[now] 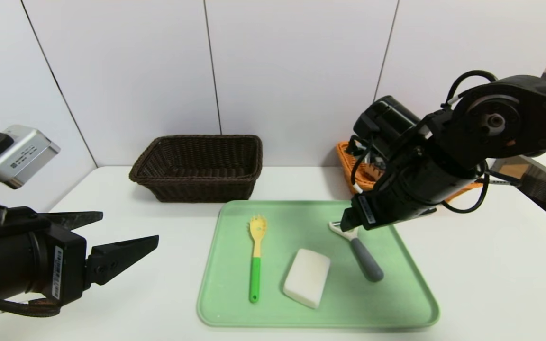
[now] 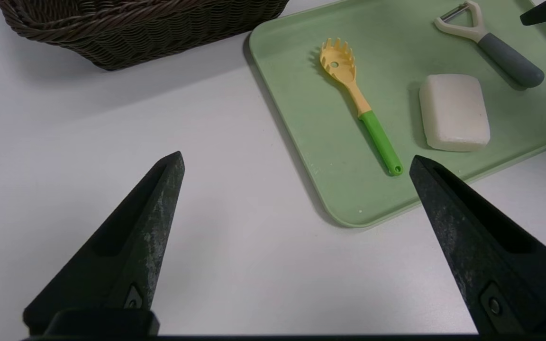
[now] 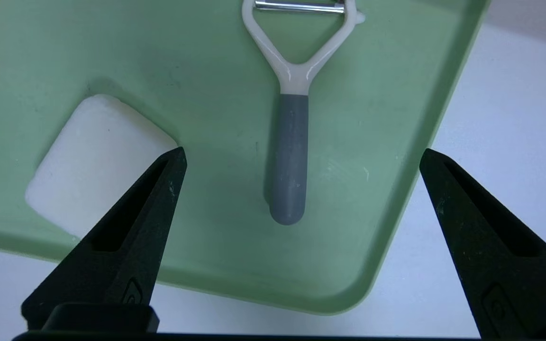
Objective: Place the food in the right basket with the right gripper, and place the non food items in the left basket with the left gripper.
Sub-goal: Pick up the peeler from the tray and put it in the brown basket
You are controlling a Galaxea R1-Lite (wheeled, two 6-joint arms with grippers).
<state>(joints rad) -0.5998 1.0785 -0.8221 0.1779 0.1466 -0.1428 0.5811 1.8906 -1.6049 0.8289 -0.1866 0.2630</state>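
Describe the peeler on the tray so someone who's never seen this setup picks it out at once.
Start at the green tray in the middle of the white table; three things lie on it. The peeler is the one nearest the tray's right edge, right of the white block and farthest from the pasta fork. It alone has a grey handle, a white Y-shaped head and a metal blade.

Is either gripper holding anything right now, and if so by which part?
Nothing is held. The right gripper is open above the peeler on the tray; the left gripper is open over the table.
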